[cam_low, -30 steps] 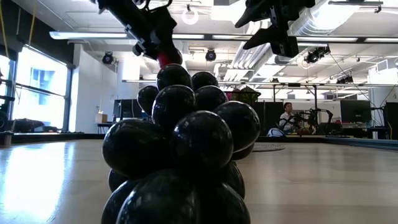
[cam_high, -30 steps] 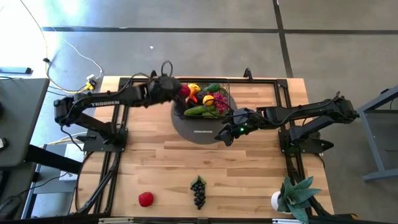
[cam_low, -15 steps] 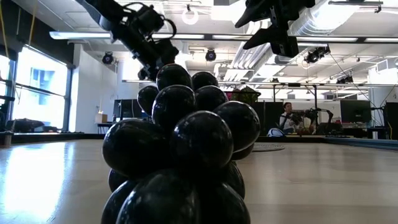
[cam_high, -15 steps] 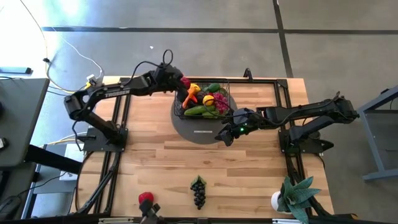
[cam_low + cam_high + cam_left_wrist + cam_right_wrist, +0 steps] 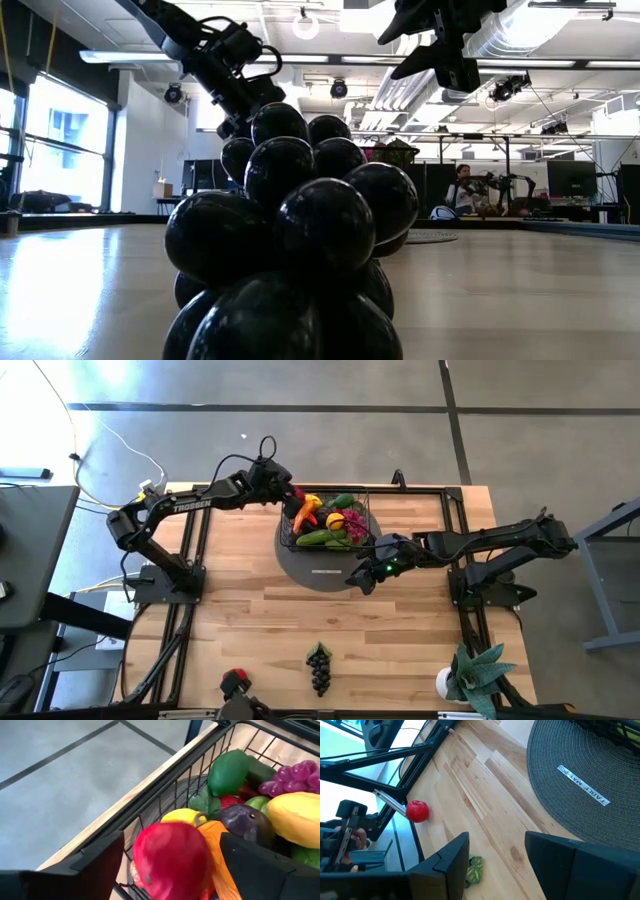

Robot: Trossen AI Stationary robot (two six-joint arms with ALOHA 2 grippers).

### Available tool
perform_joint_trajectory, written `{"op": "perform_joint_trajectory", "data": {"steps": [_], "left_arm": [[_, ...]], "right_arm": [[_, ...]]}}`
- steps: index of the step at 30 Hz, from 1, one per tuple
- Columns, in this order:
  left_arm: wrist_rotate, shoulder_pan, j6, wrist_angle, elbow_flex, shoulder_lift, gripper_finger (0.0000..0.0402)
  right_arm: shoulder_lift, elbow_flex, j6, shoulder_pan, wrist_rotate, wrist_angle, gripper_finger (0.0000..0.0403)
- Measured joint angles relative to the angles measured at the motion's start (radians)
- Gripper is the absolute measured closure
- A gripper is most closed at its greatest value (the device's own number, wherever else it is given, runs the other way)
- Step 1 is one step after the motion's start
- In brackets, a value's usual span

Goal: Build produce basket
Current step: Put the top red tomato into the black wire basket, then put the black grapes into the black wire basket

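At the far-left corner of the basket (image 5: pixel 326 520), I am watching the left gripper (image 5: pixel 287 496) hovering with its fingers spread wide, and a red pepper (image 5: pixel 172 861) is sitting in the gap between them, on top of the produce (image 5: pixel 335 520) piled inside; from the left wrist view I cannot tell whether either finger is actually touching it. Just beyond the pepper I am seeing a yellow piece, an orange pepper (image 5: pixel 220 857), a dark eggplant (image 5: pixel 245 820), a green pepper (image 5: pixel 229 770) and purple grapes (image 5: pixel 295 774), all lying within the wire walls. The basket is resting on the grey round mat (image 5: pixel 322 565) toward the far middle of the table (image 5: pixel 250 630). The right gripper (image 5: pixel 361 577) is hanging with its fingers apart and nothing between them, just off the mat's near-right edge. Near the front edge, a dark grape bunch (image 5: pixel 319 667) and a red tomato (image 5: pixel 233 680) are lying well apart from the basket, and a person's hand with a tool (image 5: pixel 350 837) is reaching beside the tomato. Compared with a second ago, the left arm is reaching farther out over the basket's back corner, and the pepper is sitting lower, down among the pile.
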Motion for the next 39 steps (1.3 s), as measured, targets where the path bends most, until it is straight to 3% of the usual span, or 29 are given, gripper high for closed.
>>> {"op": "perform_joint_trajectory", "data": {"steps": [8,19,30,39], "left_arm": [[0.025,0.000,-0.001,-0.016,0.000,-0.012,0.0051],[0.011,-0.074,-0.040,-0.198,0.000,-0.177,0.0048],[0.005,-0.285,-0.286,-0.573,0.000,-0.291,0.0048],[-0.079,-0.553,-0.492,-0.726,0.000,-0.320,0.0048]], "right_arm": [[0.000,0.000,-0.001,0.000,0.000,0.000,0.0226],[0.000,0.000,0.000,0.000,0.000,0.000,0.0226],[0.000,0.000,-0.001,0.000,0.000,0.000,0.0226],[0.000,0.000,-0.001,0.000,0.000,0.000,0.0226]]}}
